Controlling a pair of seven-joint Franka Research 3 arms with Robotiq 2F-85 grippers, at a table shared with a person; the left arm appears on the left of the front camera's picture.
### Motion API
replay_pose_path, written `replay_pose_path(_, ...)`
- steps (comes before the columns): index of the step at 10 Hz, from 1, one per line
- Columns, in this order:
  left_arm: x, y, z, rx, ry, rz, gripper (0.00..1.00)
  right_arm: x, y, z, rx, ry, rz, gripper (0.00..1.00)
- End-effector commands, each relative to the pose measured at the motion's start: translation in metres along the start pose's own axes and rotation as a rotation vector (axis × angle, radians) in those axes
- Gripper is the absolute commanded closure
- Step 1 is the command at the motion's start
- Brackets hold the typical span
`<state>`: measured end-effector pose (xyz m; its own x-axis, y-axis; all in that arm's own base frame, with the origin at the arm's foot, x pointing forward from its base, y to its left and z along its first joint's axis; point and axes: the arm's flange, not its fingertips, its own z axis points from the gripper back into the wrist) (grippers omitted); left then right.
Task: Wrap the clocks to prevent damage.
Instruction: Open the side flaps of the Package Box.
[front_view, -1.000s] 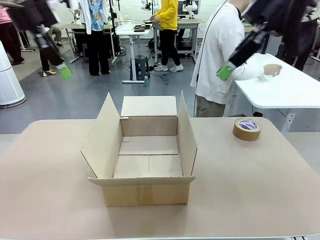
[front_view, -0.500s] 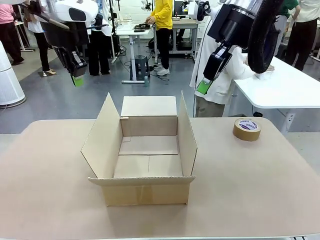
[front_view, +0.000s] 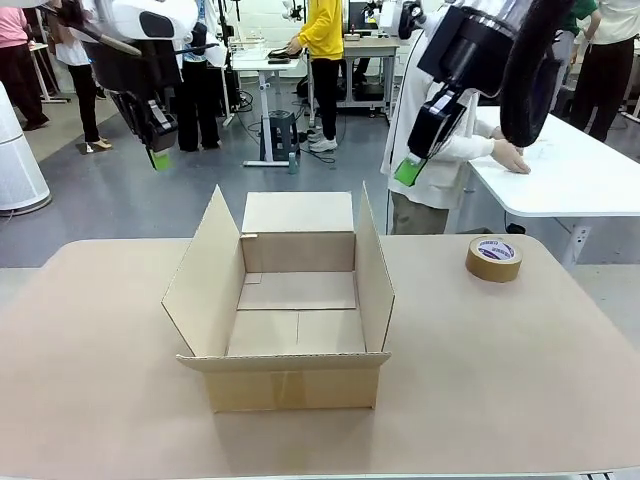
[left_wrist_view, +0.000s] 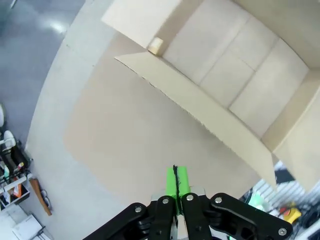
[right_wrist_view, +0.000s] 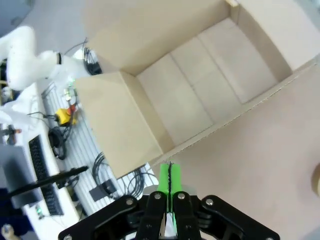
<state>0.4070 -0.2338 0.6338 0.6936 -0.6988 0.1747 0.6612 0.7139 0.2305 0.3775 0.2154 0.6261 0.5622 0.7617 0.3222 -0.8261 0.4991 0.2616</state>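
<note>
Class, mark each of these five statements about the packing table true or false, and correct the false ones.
1. The cardboard box stands open with its flaps up. True.
2. The tape roll lies inside the box. False: it lies on the table, apart from the box, on the robot's right side.
3. The left gripper is shut, its green pads pressed together. True.
4. The right gripper grips the tape roll. False: it is shut on nothing and hangs high above the table.
5. A person at the far side rests a hand on a white table. True.
</note>
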Motion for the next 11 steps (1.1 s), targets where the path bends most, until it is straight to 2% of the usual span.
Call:
replay_pose_path(1,0.005,-0.020,-0.010,0.125,0.022,0.299,1.00,0.027,0.015,-0.041,-0.134,0.062,-0.152,0.99)
replay_pose_path(3,0.002,-0.017,-0.031,0.167,0.036,0.539,1.00,0.036,0.002,-0.072,-0.210,0.074,-0.322,0.99)
replay_pose_path(4,0.001,-0.018,-0.045,0.155,0.036,0.604,1.00,0.039,-0.006,-0.087,-0.248,0.091,-0.391,0.99)
replay_pose_path(6,0.002,-0.019,-0.073,-0.003,0.004,0.620,1.00,0.040,-0.017,-0.108,-0.300,0.135,-0.427,0.99)
replay_pose_path(7,0.004,-0.018,-0.079,-0.041,-0.020,0.610,1.00,0.038,-0.022,-0.114,-0.298,0.146,-0.439,0.99)
replay_pose_path(9,0.009,-0.020,-0.080,-0.067,-0.070,0.588,1.00,0.036,-0.030,-0.125,-0.265,0.140,-0.449,0.99)
replay_pose_path(11,0.011,-0.023,-0.087,-0.088,-0.059,0.580,1.00,0.037,-0.032,-0.130,-0.264,0.155,-0.450,0.99)
